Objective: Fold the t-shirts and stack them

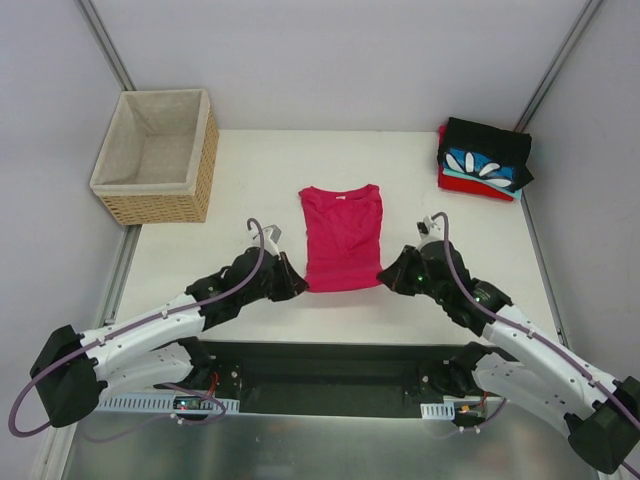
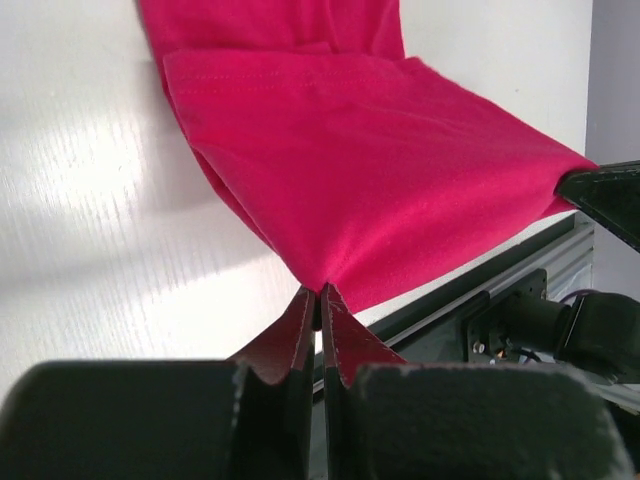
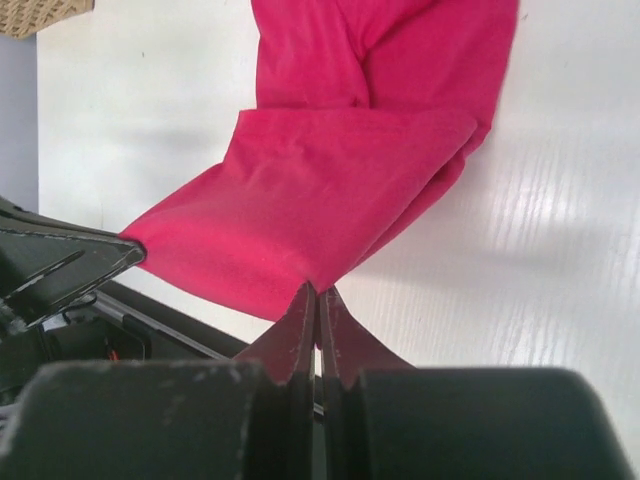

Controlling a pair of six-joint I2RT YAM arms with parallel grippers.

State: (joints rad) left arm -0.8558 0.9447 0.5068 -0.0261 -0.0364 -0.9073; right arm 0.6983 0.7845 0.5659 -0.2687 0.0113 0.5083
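Observation:
A magenta-pink t-shirt [image 1: 342,236] lies on the white table, sleeves folded in, collar at the far end. My left gripper [image 1: 298,283] is shut on its near left hem corner; the wrist view shows the cloth [image 2: 380,160] pinched at the fingertips [image 2: 322,292]. At the near right corner my right gripper [image 1: 386,275] is shut on the same hem, cloth [image 3: 330,190] sloping down from its tips [image 3: 318,290]. The hem is lifted slightly between them. A stack of folded t-shirts [image 1: 484,160], black on top, then blue with white petals, then red, sits at the far right.
A wicker basket [image 1: 158,156] with beige lining stands at the far left corner of the table. A black gap and metal rail [image 1: 320,370] run along the near edge between the arm bases.

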